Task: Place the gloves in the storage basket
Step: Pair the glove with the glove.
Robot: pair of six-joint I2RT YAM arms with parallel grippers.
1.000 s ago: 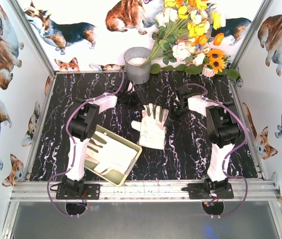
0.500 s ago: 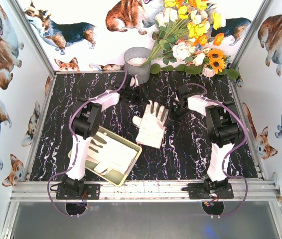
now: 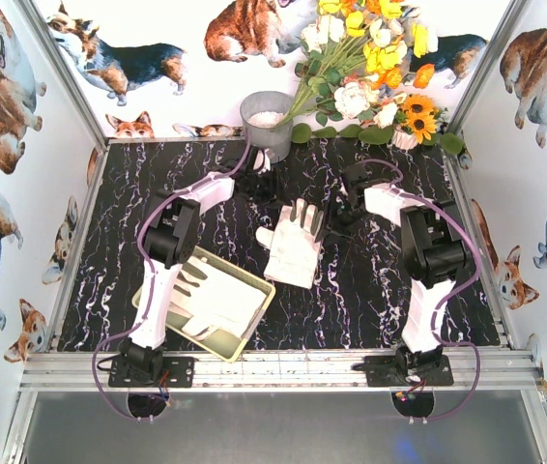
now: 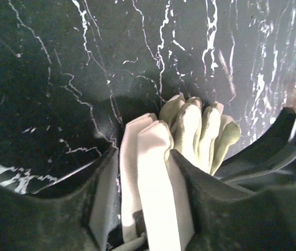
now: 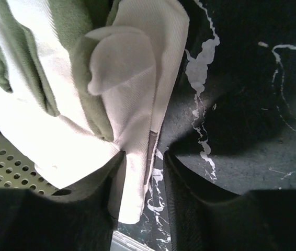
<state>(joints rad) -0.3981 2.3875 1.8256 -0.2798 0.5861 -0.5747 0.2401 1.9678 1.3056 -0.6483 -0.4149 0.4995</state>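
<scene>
Between left fingers (image 4: 43,219), seemingly: gloves (image 4: 161,172).

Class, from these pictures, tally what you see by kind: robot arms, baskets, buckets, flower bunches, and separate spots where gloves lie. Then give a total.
Robot arms: 2
Baskets: 1
Buckets: 1
Flower bunches: 1
Glove spots: 2
Total: 7

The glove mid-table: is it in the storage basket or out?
Out: the glove is over the dark table, right of the storage basket, outside its rim.

Black marbled table (image 3: 389,290) carries basket (image 3: 250,327), gloves (image 3: 293,253), grey bucket (image 3: 267,130).
</scene>
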